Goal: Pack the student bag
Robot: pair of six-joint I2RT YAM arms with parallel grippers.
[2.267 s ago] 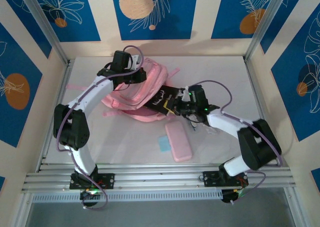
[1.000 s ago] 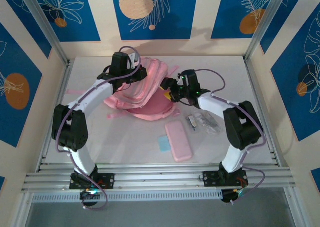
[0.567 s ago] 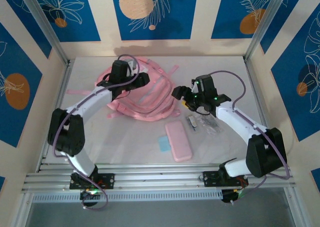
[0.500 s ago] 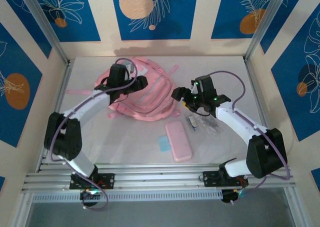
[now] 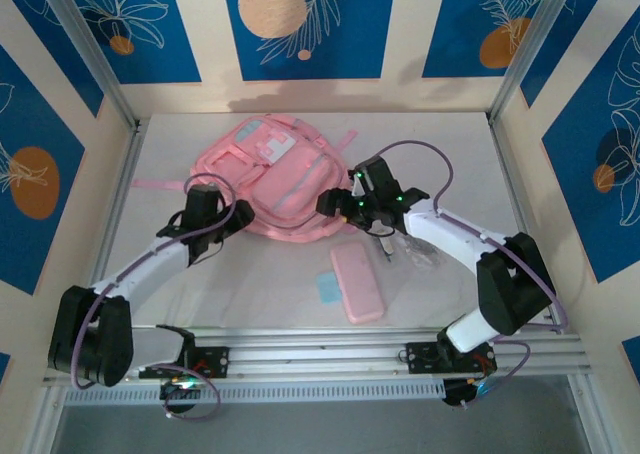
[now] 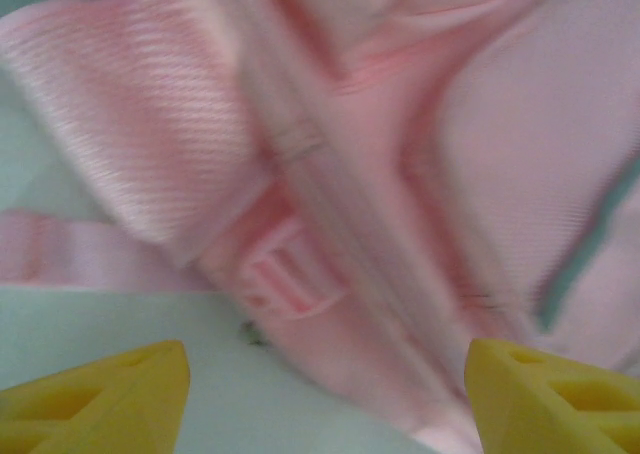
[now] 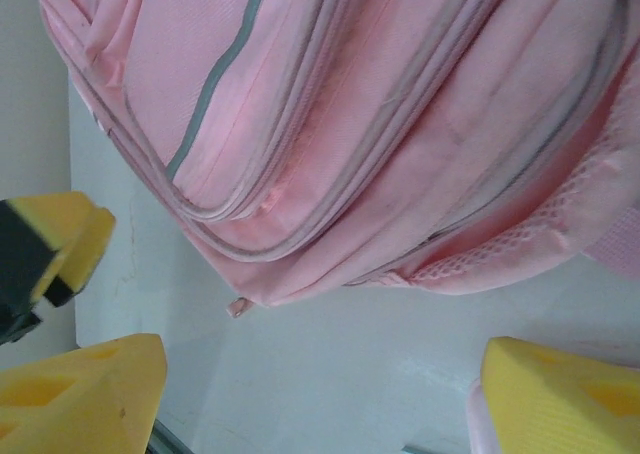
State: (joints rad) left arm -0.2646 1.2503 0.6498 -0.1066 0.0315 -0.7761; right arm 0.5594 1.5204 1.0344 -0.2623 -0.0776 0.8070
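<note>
**Inspector:** Position of the student bag point(image 5: 285, 174)?

**Assistant:** Flat on the desk point(image 5: 250, 274), towards the far side, pockets up. One pink strap point(image 5: 160, 184) trails off to the left.

**Inspector:** Left hand point(image 5: 232, 212)?

**Assistant:** At the bag's near left edge. In its wrist view the hand point(image 6: 325, 404) is spread, one yellow tip in each bottom corner and both cut off by the frame. The bag point(image 6: 330, 124) is blurred there. A buckle point(image 6: 290, 274) can be made out, the seams cannot. Whether the tips touch fabric, I cannot tell.

**Inspector:** Right hand point(image 5: 328, 204)?

**Assistant:** At the bag's near right edge. In its wrist view the hand point(image 7: 325, 394) is spread too, with bare desk between the tips and the bag point(image 7: 350, 104) just beyond, untouched. A yellow and black part point(image 7: 50, 244) at the left border is cut off and I cannot identify it.

**Inspector:** Other items?

**Assistant:** A pink pencil case point(image 5: 357, 282) lies near the front, with a pale blue card point(image 5: 326, 288) just beside it. A clear packet point(image 5: 412, 246) is partly hidden under the right arm, contents unreadable.
</note>
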